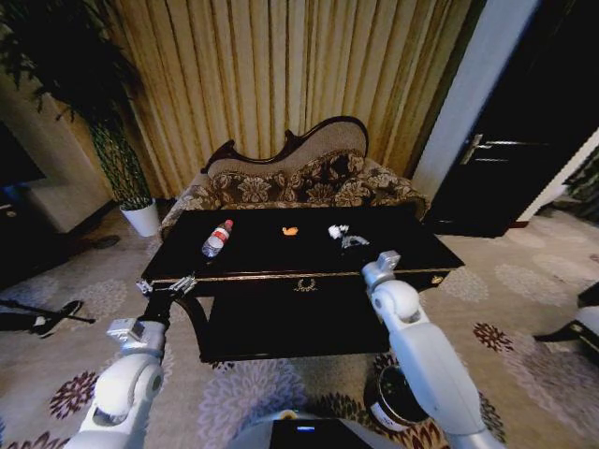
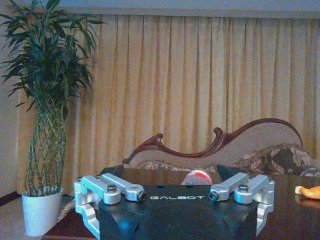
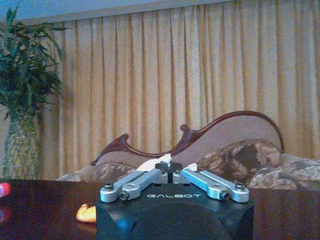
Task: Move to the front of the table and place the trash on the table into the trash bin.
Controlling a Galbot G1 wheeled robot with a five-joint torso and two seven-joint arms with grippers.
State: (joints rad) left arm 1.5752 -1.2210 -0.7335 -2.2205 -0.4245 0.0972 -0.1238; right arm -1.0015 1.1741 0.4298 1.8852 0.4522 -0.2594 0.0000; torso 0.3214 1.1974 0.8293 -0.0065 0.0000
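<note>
Left claw spread wide, empty, hovering at the near-left edge of the tabletop, levelled with the surface, presumably lined up for the bottle lying just beyond it. Right claw pinched closed on the white paper wad, held above the tabletop. Orange scrap lies between bottle and wad. Bottle and orange scrap rest on the tabletop, untouched. Trash bin stands on the carpet near right, beside the right arm; contents cannot be made out. Sofa behind.
</note>
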